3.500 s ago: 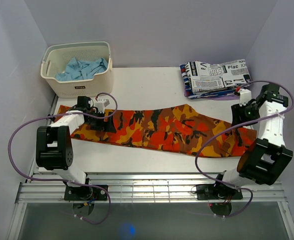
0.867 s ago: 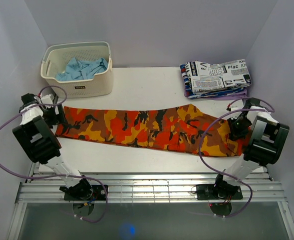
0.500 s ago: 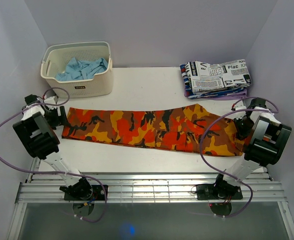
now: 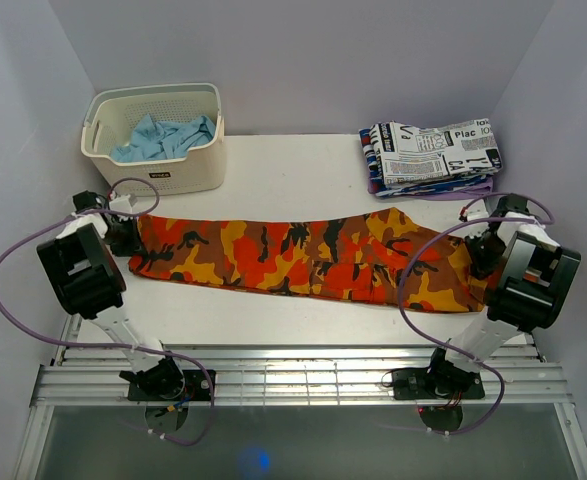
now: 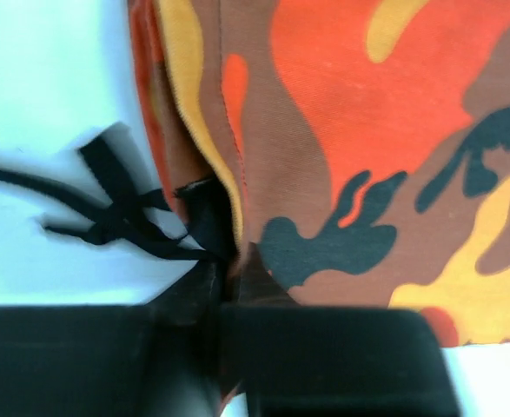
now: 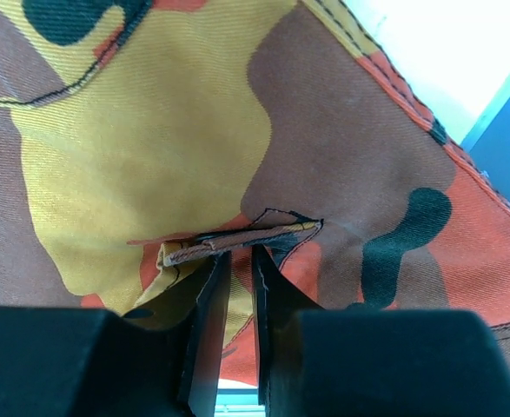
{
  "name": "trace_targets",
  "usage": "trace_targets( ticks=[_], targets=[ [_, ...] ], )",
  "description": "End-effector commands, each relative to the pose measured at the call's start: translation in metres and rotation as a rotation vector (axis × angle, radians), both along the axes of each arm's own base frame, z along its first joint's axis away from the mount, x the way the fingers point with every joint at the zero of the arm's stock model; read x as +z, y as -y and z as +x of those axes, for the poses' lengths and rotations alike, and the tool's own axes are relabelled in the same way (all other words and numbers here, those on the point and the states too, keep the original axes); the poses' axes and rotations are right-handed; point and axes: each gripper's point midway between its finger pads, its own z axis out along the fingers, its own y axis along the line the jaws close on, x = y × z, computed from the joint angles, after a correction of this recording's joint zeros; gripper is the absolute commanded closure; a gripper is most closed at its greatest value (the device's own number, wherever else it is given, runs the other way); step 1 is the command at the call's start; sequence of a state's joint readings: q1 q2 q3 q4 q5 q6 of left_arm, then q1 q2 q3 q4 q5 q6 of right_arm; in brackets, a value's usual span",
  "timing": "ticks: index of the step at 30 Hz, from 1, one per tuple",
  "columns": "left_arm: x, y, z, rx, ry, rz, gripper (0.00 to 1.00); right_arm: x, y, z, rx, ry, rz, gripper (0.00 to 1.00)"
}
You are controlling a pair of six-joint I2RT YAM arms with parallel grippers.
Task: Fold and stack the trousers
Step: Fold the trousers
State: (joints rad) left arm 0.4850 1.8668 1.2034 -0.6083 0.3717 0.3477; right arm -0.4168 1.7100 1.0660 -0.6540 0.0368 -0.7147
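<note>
Looking down from the top camera, the camouflage trousers lay flat in one long strip, starting just in front of the white basket and running well off to its right. The left gripper sat at the trouser end nearest the basket. The right gripper sat at the far end, well apart from the basket. A few seconds before, both arms had been over the cloth itself; by this moment each had reached an end. Over the last second the left gripper had crept inward, and the end by the basket had come with it. That suggested the cloth was truly held, and that the lengthwise fold was about to begin. The folded stack waited level with the basket, far to its right.

At the left wrist, the jaws were clamped together on the trousers' hem fold at the basket-side end. A black drawstring trailed loose on the bare table beside them. It could drag or catch as that end travelled.

At the right wrist, the jaws stood nearly together, pinching a small raised flap of the trousers at the end farthest from the basket. So thin a bite might slip under tension.
</note>
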Motion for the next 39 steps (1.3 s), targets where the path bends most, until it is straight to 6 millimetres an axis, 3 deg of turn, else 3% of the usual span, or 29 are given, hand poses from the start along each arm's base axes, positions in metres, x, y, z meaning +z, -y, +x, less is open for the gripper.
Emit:
trace_targets(
  ticks=[1,5,10,12,15,17,18,20,21,23,24,26,27,28,30,31,32,33,35,36,38,39],
  targets=[
    [0.003,0.02,-0.01,0.015,-0.037,-0.086,1.0,0.01,-0.008,0.009,0.035,0.019,0.006,0.78],
    [0.032,-0.007,-0.001,0.069,0.024,-0.024,1.0,0.015,-0.028,0.01,0.07,0.026,0.021,0.78],
    [0.078,-0.057,-0.01,0.138,0.097,0.039,1.0,0.024,-0.072,0.012,0.143,0.043,0.104,0.74],
    [0.102,-0.082,-0.009,0.15,0.151,0.082,1.0,0.032,-0.09,0.016,0.161,0.056,0.157,0.66],
    [0.136,-0.097,-0.007,0.125,0.216,0.118,1.0,0.051,-0.111,0.02,0.178,0.066,0.247,0.54],
    [0.155,-0.089,-0.008,0.076,0.244,0.104,1.0,0.069,-0.121,0.024,0.187,0.078,0.303,0.44],
    [0.173,-0.079,0.0,0.011,0.31,0.08,1.0,0.074,-0.123,0.025,0.186,0.082,0.317,0.41],
    [0.189,-0.054,-0.002,-0.059,0.343,0.011,1.0,0.087,-0.127,0.026,0.191,0.091,0.34,0.38],
    [0.206,-0.03,0.001,-0.12,0.395,-0.036,1.0,0.09,-0.127,0.025,0.192,0.091,0.343,0.37],
    [0.216,0.005,-0.002,-0.193,0.411,-0.099,1.0,0.094,-0.128,0.023,0.193,0.092,0.346,0.35],
    [0.229,0.04,-0.002,-0.273,0.443,-0.12,1.0,0.093,-0.128,0.021,0.191,0.087,0.344,0.34],
    [0.226,0.08,-0.008,-0.314,0.425,-0.191,1.0,0.09,-0.127,0.017,0.19,0.075,0.337,0.34],
    [0.234,0.111,-0.011,-0.363,0.441,-0.218,1.0,0.085,-0.126,0.012,0.186,0.058,0.337,0.33],
    [0.237,0.126,-0.009,-0.378,0.469,-0.25,1.0,0.083,-0.126,0.01,0.181,0.052,0.342,0.33],
    [0.22,0.17,-0.021,-0.371,0.387,-0.395,1.0,0.076,-0.123,0.006,0.16,0.033,0.358,0.32],
    [0.222,0.181,-0.017,-0.386,0.423,-0.389,1.0,0.073,-0.123,0.003,0.15,0.017,0.367,0.32],
    [0.205,0.194,-0.023,-0.341,0.36,-0.442,1.0,0.072,-0.123,0.003,0.143,0.013,0.374,0.32],
    [0.202,0.216,-0.025,-0.381,0.353,-0.45,1.0,0.071,-0.121,0.002,0.132,0.008,0.379,0.32],
    [0.201,0.229,-0.014,-0.365,0.404,-0.417,1.0,0.071,-0.119,0.001,0.124,0.002,0.38,0.32],
    [0.191,0.252,-0.021,-0.355,0.356,-0.445,1.0,0.07,-0.116,0.0,0.117,-0.003,0.373,0.32],
    [0.181,0.273,-0.015,-0.333,0.358,-0.405,1.0,0.072,-0.114,0.0,0.114,-0.007,0.366,0.32],
    [0.166,0.287,-0.018,-0.291,0.324,-0.362,1.0,0.073,-0.112,0.0,0.111,-0.005,0.361,0.32]
  ],
)
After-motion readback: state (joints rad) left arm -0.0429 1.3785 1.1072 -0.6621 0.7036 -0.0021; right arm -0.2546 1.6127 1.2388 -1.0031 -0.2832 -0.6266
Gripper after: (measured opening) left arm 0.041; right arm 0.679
